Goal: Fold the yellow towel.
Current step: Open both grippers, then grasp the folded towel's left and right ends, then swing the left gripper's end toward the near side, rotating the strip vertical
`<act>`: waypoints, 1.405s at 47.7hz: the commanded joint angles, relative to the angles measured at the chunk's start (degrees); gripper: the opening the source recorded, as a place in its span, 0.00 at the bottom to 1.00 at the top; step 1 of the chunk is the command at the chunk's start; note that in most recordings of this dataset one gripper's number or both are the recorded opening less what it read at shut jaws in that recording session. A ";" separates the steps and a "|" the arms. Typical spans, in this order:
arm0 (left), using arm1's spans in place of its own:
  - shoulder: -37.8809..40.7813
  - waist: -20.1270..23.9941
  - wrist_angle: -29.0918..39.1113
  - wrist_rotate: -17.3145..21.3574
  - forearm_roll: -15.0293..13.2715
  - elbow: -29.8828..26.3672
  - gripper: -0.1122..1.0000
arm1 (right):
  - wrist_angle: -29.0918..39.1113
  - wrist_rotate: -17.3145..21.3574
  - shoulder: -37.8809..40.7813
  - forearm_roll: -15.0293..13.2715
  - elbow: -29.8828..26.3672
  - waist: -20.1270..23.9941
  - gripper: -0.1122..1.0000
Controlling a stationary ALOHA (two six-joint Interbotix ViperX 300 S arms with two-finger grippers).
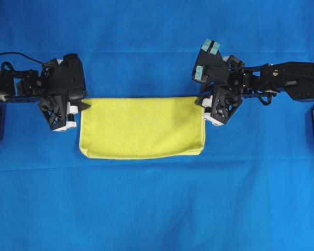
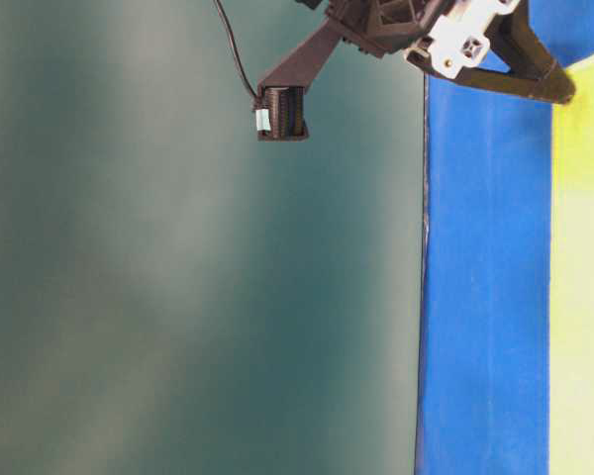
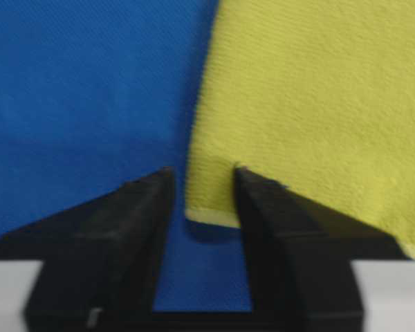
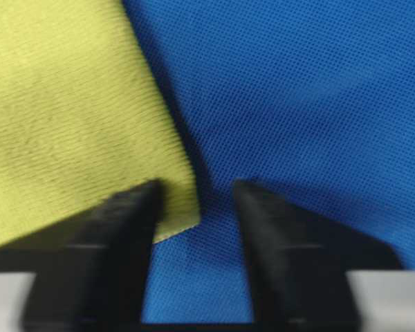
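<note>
Near the middle of the blue-covered table (image 1: 157, 209), seen from overhead, the yellow towel (image 1: 142, 127) lies flat as a wide rectangle, apparently doubled once already. The left gripper (image 1: 79, 109) sits at its upper left corner and the right gripper (image 1: 205, 109) at its upper right corner.

At table level, only a strip of the towel shows along the right edge, with one dark finger (image 2: 520, 64) reaching over its corner.

From the left wrist, the fingers (image 3: 135, 235) stand partly apart, straddling the towel's corner with cloth between them but not pinched. From the right wrist, the jaws are likewise part open, the corner just inside the left finger (image 4: 117, 238), nothing clamped.

The cloth looks light, limp and grippy; pinching both layers at these corners seems the sound hold, since it would sag if taken elsewhere.
</note>
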 commanded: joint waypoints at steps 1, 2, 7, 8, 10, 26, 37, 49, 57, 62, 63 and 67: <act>-0.26 -0.79 0.44 0.18 0.00 -0.97 0.35 | -0.35 -0.18 -0.53 -0.09 -0.79 0.09 0.41; -0.18 -1.05 0.62 0.18 0.00 -1.05 0.32 | -0.44 -0.18 -0.53 -0.09 -0.79 0.09 0.36; -0.09 -1.32 1.49 0.26 0.00 -1.23 0.18 | -0.35 -0.18 -0.53 -0.09 -0.79 0.09 0.12; -0.09 -1.32 1.67 0.26 0.00 -1.23 0.16 | -0.35 -0.18 -0.53 -0.09 -0.79 0.09 0.12; -0.18 -1.23 1.93 0.18 -0.09 -1.23 0.14 | -0.35 -0.18 -0.53 -0.09 -0.88 0.09 0.12; -5.71 -1.41 10.46 -0.79 -0.09 -4.31 0.14 | 3.08 0.53 -5.36 -0.09 -1.93 0.09 0.12; -16.26 -2.72 21.62 -0.79 -0.09 -8.96 0.14 | 9.23 0.70 -16.08 0.00 -3.60 0.62 0.12; -24.52 -2.72 22.32 -0.79 -0.09 -8.26 0.14 | 10.55 0.70 -22.50 0.00 -2.81 1.23 0.12; -24.70 -2.81 21.09 -0.97 -0.09 -7.82 0.14 | 9.49 0.70 -22.32 0.00 -2.72 0.97 0.12; -24.43 -3.87 20.13 -1.05 -0.09 -8.00 0.14 | 9.40 0.79 -22.24 -0.09 -2.64 -0.44 0.12; -24.26 -4.48 19.42 -1.05 -0.09 -8.00 0.14 | 9.49 0.70 -22.24 -0.09 -2.55 -1.14 0.12; -23.55 -6.77 16.79 -1.32 -0.09 -8.26 0.14 | 9.40 0.70 -22.06 -0.09 -2.46 -3.43 0.12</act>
